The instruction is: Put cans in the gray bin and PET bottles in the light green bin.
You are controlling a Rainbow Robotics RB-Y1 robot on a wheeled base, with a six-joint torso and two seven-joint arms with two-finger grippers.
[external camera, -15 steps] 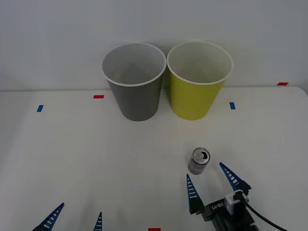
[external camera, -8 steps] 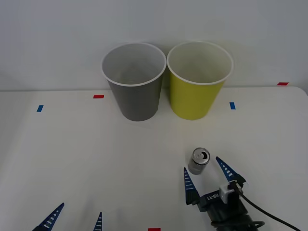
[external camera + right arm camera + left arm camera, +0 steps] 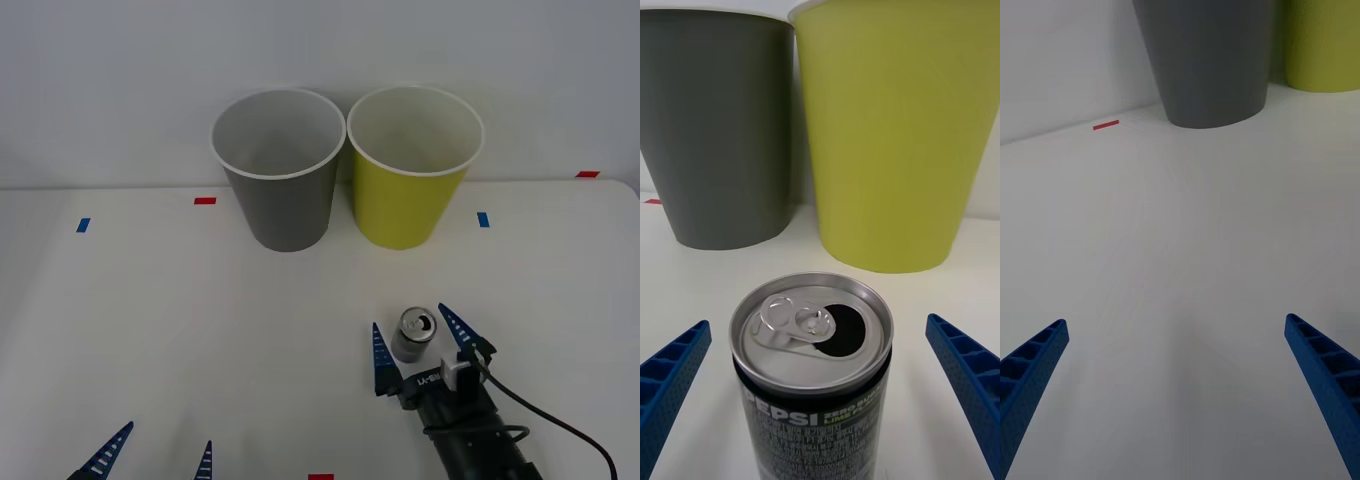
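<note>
Blue-fingered right end effector (image 3: 419, 345) straddles upright can (image 3: 415, 333).

Stood white and matte, a table (image 3: 150, 320), under a plain pale wall (image 3: 100, 80) at the far side. Lay flat on the table several small tape marks: a red one (image 3: 205, 201) and a blue one (image 3: 83, 225) toward the left, another blue one (image 3: 483, 219) and a red one (image 3: 587, 174) toward the right, one more red (image 3: 320, 477) at the near edge

Lab test bench: bare white table (image 3: 150, 300), tape markers (image 3: 205, 201).
</note>
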